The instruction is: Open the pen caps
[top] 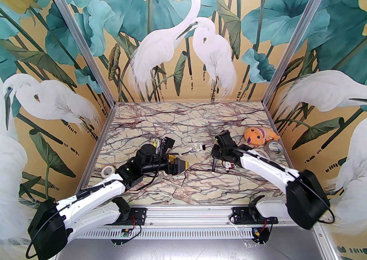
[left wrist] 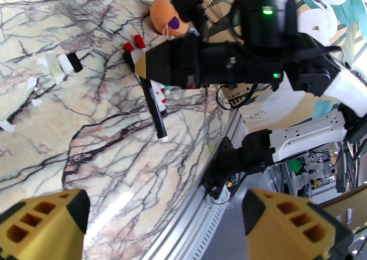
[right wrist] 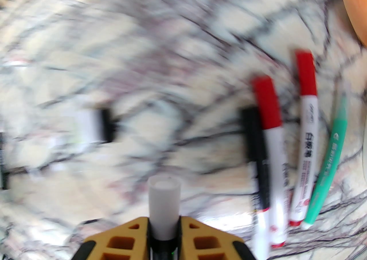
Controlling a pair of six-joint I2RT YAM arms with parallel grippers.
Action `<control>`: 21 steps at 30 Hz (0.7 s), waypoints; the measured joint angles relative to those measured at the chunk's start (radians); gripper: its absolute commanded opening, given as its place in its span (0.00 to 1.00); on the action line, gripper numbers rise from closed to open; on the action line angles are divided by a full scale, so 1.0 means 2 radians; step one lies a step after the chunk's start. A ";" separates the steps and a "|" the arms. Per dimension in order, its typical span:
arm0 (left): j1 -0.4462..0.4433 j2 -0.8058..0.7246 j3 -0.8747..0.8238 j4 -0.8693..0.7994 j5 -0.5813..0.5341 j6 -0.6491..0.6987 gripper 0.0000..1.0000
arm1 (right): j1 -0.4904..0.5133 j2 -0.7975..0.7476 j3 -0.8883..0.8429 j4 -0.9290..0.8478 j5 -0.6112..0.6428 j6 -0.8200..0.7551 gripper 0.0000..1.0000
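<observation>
**Desk:** In the foreground, the left gripper point(left wrist: 166, 210) is seen spread wide over the desk point(left wrist: 120, 167), with nothing held. Where is the work placed?

**Caption:** Across the desk. The right gripper point(right wrist: 165, 219) is pictured clamped on what is taken for a white pen cap point(right wrist: 165, 195), which projects past its fingers. Two red pen caps point(right wrist: 266, 101) are shown just beside it, on the right of the wrist view. They sit on pens point(right wrist: 306, 150) laid side by side, long axes running away from the wrist, caps at the far ends. The right gripper is judged much the nearer, and the left gripper lies well apart.
</observation>
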 measured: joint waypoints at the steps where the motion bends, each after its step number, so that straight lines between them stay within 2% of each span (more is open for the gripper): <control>1: 0.000 0.006 0.000 0.009 0.005 -0.008 0.92 | 0.007 -0.013 0.000 0.010 -0.007 0.000 0.22; 9: 0.000 0.049 0.001 0.076 0.031 -0.075 0.86 | 0.062 -0.047 0.000 0.131 -0.050 0.028 0.19; 21: 0.000 0.063 0.003 0.149 0.043 -0.149 0.68 | 0.110 -0.047 -0.016 0.300 -0.077 0.089 0.18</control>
